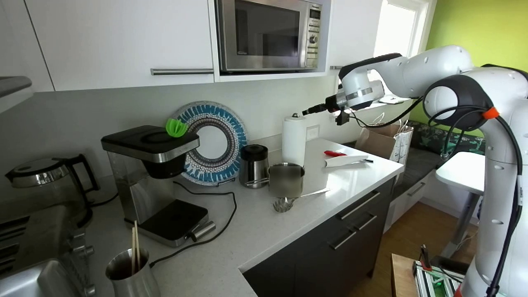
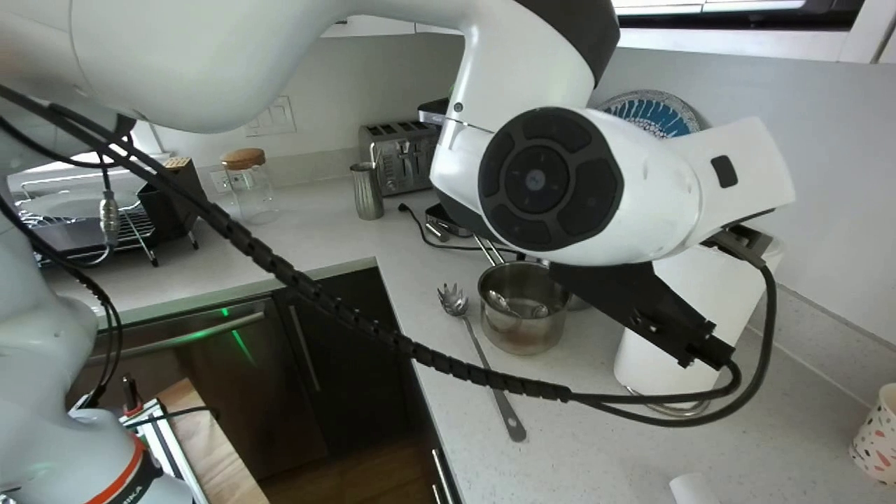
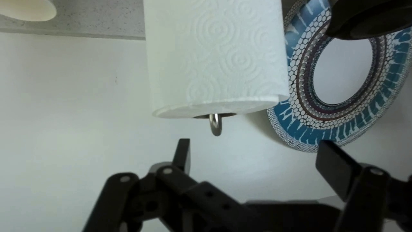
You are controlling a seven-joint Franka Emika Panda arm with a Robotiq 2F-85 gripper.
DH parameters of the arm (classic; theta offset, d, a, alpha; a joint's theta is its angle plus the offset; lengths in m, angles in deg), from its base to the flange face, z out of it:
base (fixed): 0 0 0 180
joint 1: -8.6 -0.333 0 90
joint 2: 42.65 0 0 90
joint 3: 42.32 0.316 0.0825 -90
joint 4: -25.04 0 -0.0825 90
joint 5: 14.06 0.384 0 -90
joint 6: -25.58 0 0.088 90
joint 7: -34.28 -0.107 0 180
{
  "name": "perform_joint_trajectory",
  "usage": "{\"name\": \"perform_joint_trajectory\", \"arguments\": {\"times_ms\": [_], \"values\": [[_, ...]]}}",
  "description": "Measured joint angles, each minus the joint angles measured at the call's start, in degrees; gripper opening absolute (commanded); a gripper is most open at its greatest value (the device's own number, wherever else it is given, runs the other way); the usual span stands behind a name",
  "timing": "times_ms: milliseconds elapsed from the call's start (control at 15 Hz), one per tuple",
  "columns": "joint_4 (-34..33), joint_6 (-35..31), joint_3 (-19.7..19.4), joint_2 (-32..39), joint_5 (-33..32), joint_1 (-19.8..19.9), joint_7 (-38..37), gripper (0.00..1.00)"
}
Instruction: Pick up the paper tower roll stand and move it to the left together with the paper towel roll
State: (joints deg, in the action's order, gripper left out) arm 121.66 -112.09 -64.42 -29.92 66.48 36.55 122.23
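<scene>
The white paper towel roll (image 1: 293, 141) stands upright on the counter by the wall. The paper towel stand's metal tip (image 1: 295, 116) pokes out of its top. In an exterior view, the arm partly hides the roll (image 2: 672, 329), and the stand's wire base (image 2: 675, 410) shows below. The wrist view is upside down: the roll (image 3: 219, 58) points downward and the stand's metal loop (image 3: 215, 125) hangs from its core. My gripper (image 3: 254, 154) is open and empty, its fingers apart from the loop. In an exterior view, the gripper (image 1: 306, 111) is beside the stand's tip, slightly above roll height.
A steel pot (image 2: 525, 315), a dark-lidded canister (image 1: 253, 167) and a serving spoon (image 2: 483, 357) stand or lie near the roll. A blue patterned plate (image 1: 210, 142) leans on the wall by a coffee maker (image 1: 156, 181). A patterned cup (image 2: 878, 437) is near the wall.
</scene>
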Motion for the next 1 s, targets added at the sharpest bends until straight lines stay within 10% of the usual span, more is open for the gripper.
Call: {"name": "perform_joint_trajectory", "arguments": {"times_ms": [600,1000], "values": [[-10.3,-3.7,0.8,10.0,3.0,1.5,4.4,1.0],[-14.8,-4.3,2.2,13.5,3.6,1.7,6.0,0.55]]}}
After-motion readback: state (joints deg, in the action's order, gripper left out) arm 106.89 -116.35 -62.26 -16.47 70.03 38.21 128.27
